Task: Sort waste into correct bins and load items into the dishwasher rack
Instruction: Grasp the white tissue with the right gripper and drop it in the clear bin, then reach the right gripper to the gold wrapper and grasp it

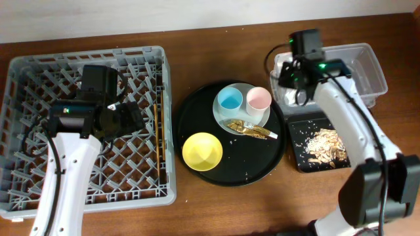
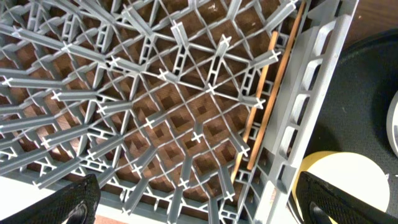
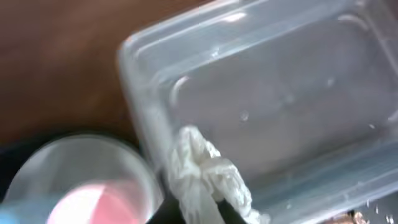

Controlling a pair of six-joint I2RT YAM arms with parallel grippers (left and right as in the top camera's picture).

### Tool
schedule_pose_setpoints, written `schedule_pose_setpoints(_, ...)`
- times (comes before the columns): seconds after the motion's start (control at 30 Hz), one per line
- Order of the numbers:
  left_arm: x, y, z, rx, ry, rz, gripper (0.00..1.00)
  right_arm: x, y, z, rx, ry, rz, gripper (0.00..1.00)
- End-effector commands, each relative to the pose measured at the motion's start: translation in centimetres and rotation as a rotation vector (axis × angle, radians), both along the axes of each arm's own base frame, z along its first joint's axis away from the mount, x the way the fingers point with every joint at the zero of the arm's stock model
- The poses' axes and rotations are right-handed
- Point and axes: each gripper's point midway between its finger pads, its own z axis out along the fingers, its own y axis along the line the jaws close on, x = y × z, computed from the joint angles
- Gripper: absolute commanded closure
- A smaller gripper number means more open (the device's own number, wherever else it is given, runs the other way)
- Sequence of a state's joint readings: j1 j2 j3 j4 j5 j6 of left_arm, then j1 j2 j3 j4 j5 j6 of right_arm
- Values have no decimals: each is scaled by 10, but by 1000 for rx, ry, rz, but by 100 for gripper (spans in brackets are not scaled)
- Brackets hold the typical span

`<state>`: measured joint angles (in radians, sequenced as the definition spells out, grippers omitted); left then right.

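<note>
The grey dishwasher rack (image 1: 39, 78) fills the left side. My left gripper (image 1: 128, 117) hangs open and empty over its right half, its fingers spread wide in the left wrist view (image 2: 205, 208). The wooden chopsticks (image 1: 157, 124) lie in the rack along its right wall (image 2: 261, 106). My right gripper (image 1: 296, 86) is shut on the crumpled white napkin (image 3: 208, 174) over the left end of the clear tub (image 1: 367, 65). The blue cup (image 1: 230, 99), pink cup (image 1: 258, 99) and brown-gold wrapper (image 1: 249, 130) sit on the pale plate (image 1: 222, 117). The yellow bowl (image 1: 202, 151) stands beside it.
The plate and bowl rest on a large round black tray (image 1: 262, 164) in the middle. A shallow black rectangular tray (image 1: 296, 134) holding beige food scraps (image 1: 323, 145) lies in front of the clear tub. The wooden table runs along the front.
</note>
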<state>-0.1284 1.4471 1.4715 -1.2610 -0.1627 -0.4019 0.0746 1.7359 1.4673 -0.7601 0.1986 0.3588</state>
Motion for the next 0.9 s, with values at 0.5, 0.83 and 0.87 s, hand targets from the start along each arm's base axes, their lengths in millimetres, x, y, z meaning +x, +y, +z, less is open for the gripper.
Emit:
schedule_pose_setpoints(0.5,-2,3,7,4,-24,15,1,-70,18,23,167,220,170,51)
schedule_pose_setpoints(0.83,-2,3,7,4,-24,15,1,-142,85,-32,45,516,540,50)
schedule_pose_setpoints(0.87,-2,3,7,4,-24,15,1,-139,83,-39,19,505,540,50)
